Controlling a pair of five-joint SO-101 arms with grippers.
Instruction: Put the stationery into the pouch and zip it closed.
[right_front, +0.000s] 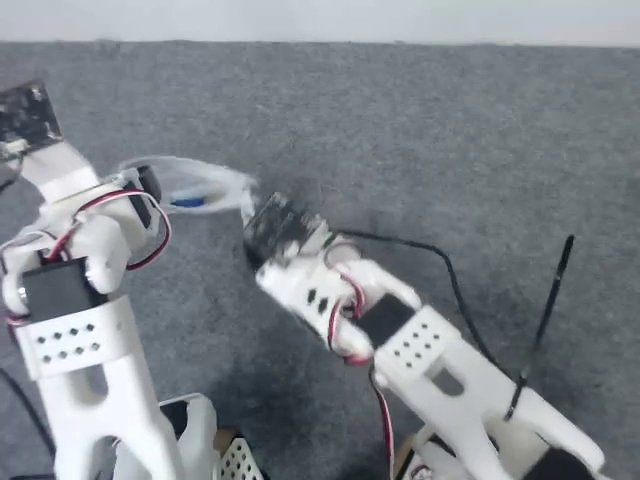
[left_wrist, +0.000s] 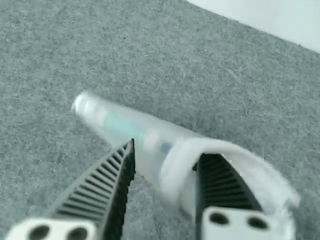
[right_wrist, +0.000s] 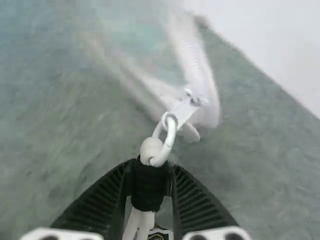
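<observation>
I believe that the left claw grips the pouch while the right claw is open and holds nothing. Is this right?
No. The right claw is shut on the zipper pull, as the right wrist view shows. The left claw is open and does not grip the pouch.

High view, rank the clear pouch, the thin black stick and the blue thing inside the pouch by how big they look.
1. clear pouch: covers the most area, though an arm hides part of it.
2. thin black stick: longer end to end than the pouch, but very thin.
3. blue thing: smallest by far.
</observation>
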